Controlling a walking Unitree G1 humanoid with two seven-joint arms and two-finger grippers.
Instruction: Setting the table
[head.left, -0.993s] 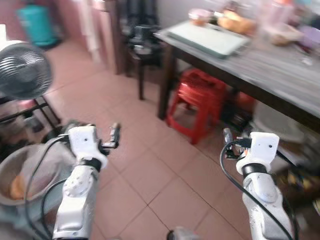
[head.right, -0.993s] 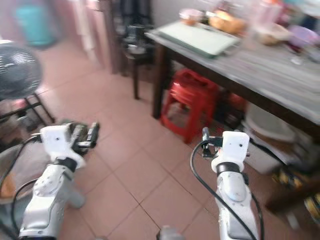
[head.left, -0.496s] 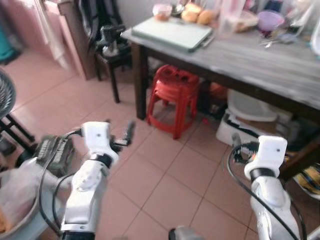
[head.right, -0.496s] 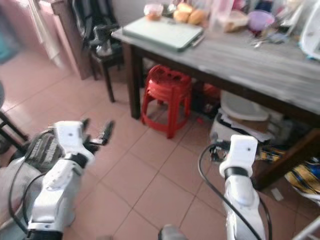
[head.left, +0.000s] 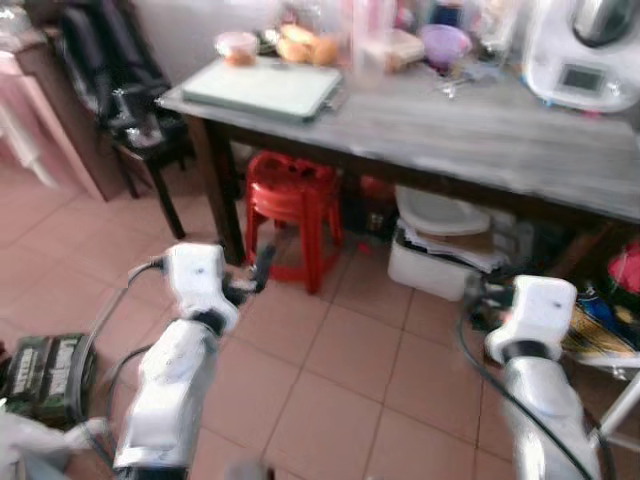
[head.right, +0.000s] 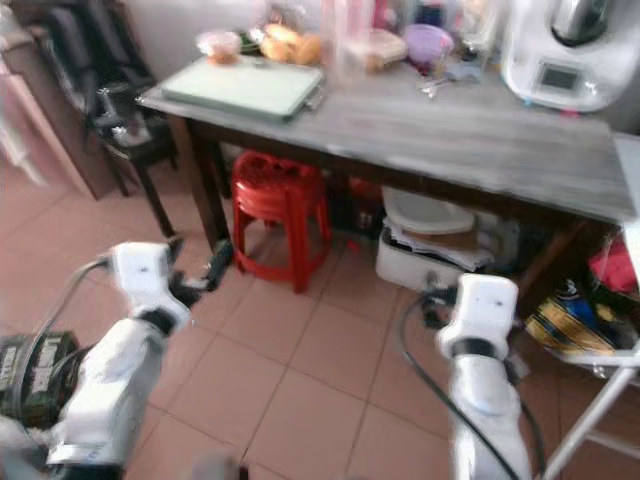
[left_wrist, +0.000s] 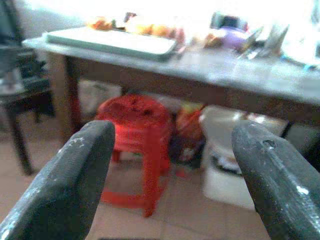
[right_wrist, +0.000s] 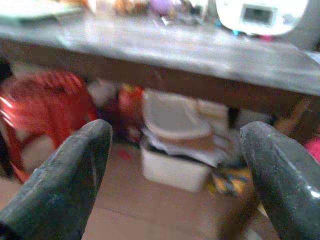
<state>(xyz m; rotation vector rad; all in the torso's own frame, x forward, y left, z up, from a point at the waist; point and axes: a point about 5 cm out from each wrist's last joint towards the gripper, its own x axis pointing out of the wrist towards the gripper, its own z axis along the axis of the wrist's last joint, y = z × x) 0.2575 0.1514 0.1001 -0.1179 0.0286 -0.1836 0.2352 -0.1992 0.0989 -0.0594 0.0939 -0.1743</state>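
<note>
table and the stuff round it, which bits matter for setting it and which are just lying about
For the job:
table
pale tray
purple bowl
left gripper, empty
right gripper, empty

Lying about:
red stool
white bin
white appliance
black chair

Silver arms, black cables, seemingly scuffed jaws.

white appliance (head.left: 585, 50) cropped, tabletop items (head.left: 400, 40) blurred
</note>
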